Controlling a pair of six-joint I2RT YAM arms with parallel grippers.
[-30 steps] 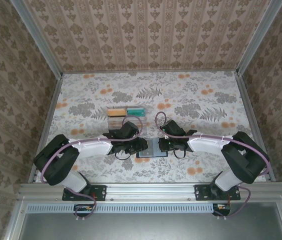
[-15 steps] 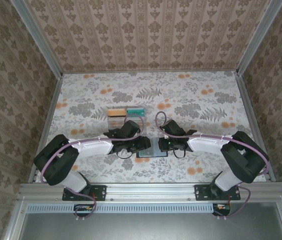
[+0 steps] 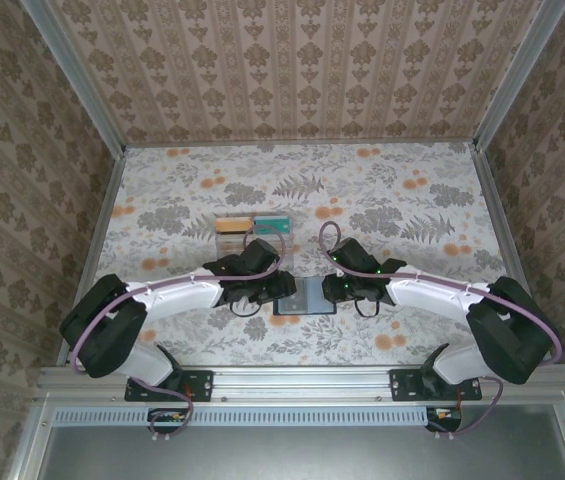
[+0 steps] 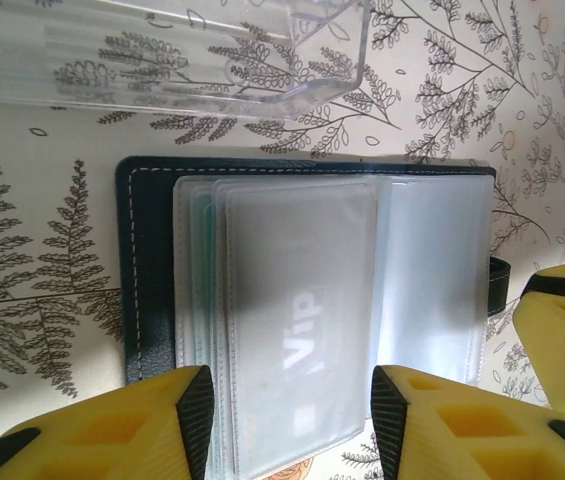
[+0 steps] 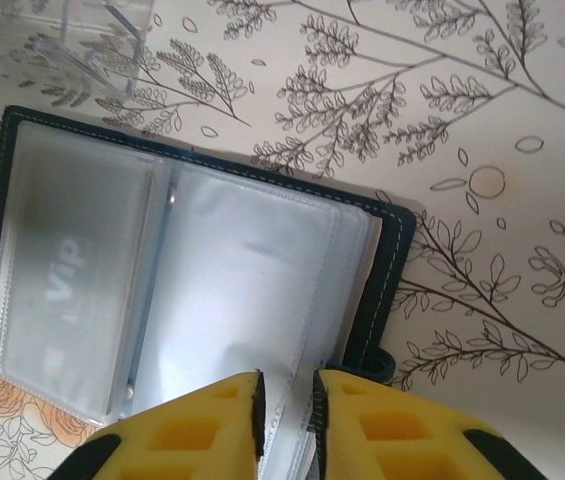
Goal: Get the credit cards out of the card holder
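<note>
Floral surface (image 3: 412, 190), card holder (image 4: 147, 280) lay open, left claw (image 4: 287, 400) open astride sleeved credit card (image 4: 297, 330), right claw (image 5: 287, 400) had parted slightly since earlier.

The left arm (image 3: 177, 292) and the right arm (image 3: 432, 295) share white moulded shells between black joint housings, each trailed by a thin lilac cable (image 3: 322, 238). The left gripper (image 4: 292, 420) and the right gripper (image 5: 284, 415) carry blocky bright-yellow plastic fingers (image 4: 112, 430) edged with black pads (image 4: 198, 410).
</note>
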